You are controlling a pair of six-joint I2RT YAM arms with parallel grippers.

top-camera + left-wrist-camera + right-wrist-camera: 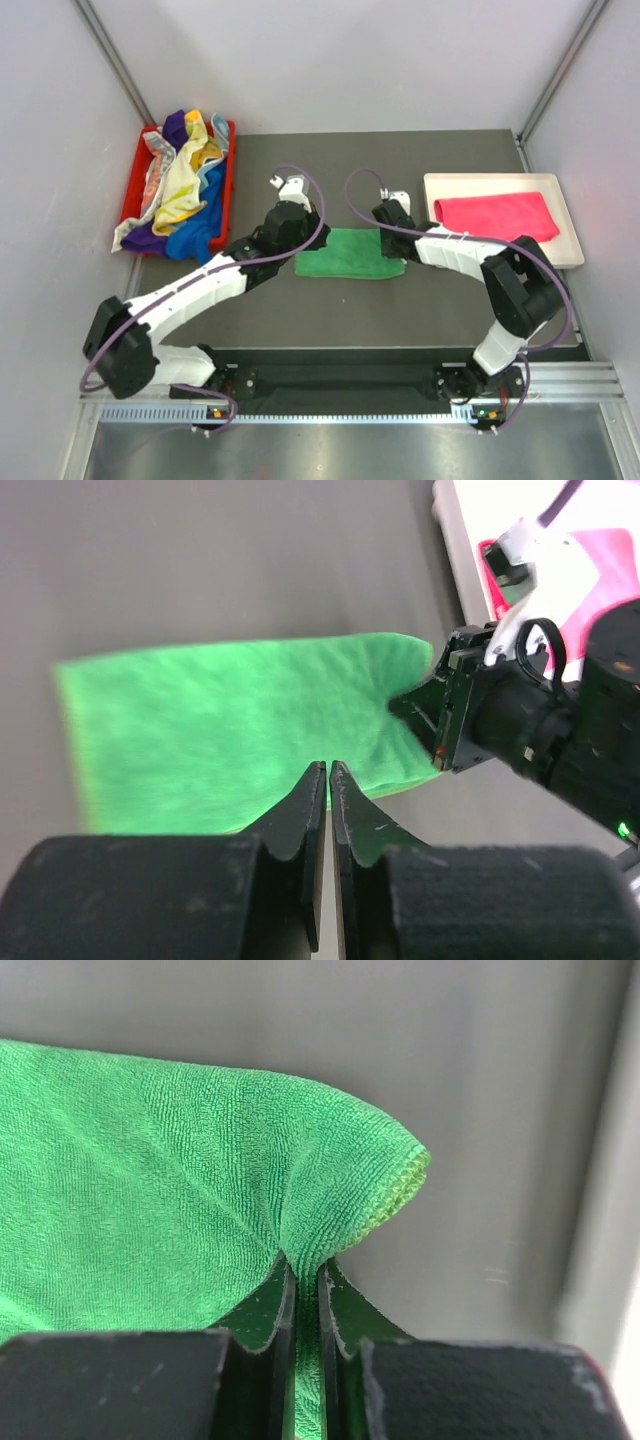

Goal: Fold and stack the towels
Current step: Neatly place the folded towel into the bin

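Pinching a corner of the green terry-cloth towel, the right tool sits to the right of the middle of the grey surface. Over the towel, the left tool is pressed together.

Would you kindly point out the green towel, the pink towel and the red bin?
green towel [345, 252]: top external view, middle of the cloth.
pink towel [497, 215]: top external view, middle of the cloth.
red bin [231, 160]: top external view, its right wall.
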